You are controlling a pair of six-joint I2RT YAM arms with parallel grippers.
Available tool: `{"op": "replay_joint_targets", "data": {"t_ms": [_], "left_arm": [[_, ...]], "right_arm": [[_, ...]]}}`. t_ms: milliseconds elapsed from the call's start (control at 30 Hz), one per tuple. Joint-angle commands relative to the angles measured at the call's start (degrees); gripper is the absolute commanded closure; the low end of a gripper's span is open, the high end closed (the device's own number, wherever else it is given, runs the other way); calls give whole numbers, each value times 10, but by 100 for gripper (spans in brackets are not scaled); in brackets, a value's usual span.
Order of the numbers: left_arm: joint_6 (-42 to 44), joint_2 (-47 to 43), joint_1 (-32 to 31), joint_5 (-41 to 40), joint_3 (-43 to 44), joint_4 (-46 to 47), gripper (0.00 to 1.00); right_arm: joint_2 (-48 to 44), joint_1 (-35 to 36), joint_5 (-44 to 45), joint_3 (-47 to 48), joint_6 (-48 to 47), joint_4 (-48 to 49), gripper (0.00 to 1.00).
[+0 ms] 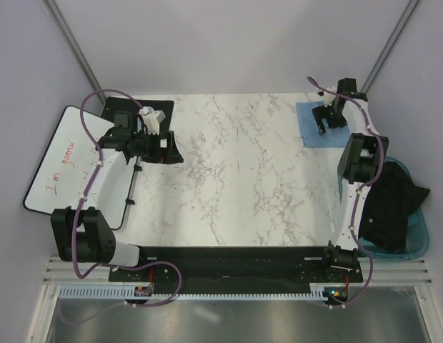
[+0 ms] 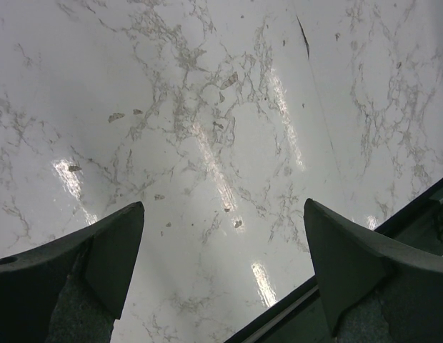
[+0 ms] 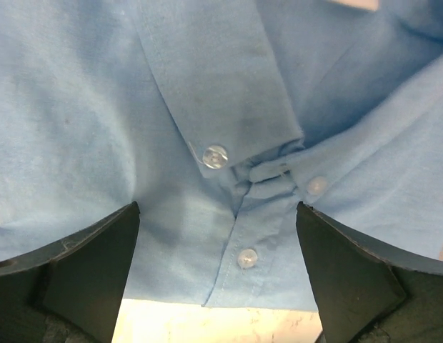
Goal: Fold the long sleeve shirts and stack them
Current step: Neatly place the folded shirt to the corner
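Right gripper [image 3: 216, 207] wide, empty, just above light-blue shirt [image 3: 78, 107]; left gripper [image 2: 223, 206] wide over table [image 2: 171, 86]

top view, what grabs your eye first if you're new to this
A folded light-blue shirt sits at the far right corner of the white marble-patterned table, the right arm's open fingers just over it. A black cloth heap fills the teal plastic bin beside the table's right edge.

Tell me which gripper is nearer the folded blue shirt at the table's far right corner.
Right. The right gripper hangs open directly over the shirt; the left gripper is across the table, open above its bare left side.
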Motion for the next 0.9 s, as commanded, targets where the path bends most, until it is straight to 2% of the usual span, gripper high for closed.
{"op": "replay_joint_targets", "data": {"t_ms": [0, 167, 267, 367, 400, 433, 533, 567, 633, 667, 767, 867], "left_arm": [[39, -24, 3, 3, 53, 0, 1], [60, -33, 5, -4, 84, 12, 1], [51, -31, 4, -19, 115, 12, 1], [69, -29, 3, 5, 131, -4, 1], [76, -36, 3, 12, 127, -4, 0], [79, -42, 3, 15, 121, -3, 0], [80, -62, 2, 20, 80, -4, 0], [83, -69, 2, 23, 49, -4, 0], [96, -95, 2, 26, 14, 1, 1], [104, -106, 2, 26, -24, 7, 1], [131, -136, 2, 6, -92, 16, 1], [148, -160, 2, -12, -141, 17, 1]], "right_arm": [[-97, -3, -46, 84, 38, -12, 2], [-208, -3, -133, 86, 96, 19, 2], [-282, -3, -225, 53, 128, 23, 2], [-359, 2, -289, -44, 181, 31, 2], [-373, 2, -325, -61, 175, 17, 2], [-387, 4, -400, -84, 163, -17, 2], [-443, 64, -373, -203, 133, -59, 2], [-486, 101, -353, -296, 119, -54, 2], [-561, 149, -295, -399, 125, 2, 2], [-585, 191, -274, -489, 125, 18, 2], [-650, 235, -223, -621, 138, 81, 2], [-671, 243, -192, -667, 137, 92, 2]]}}
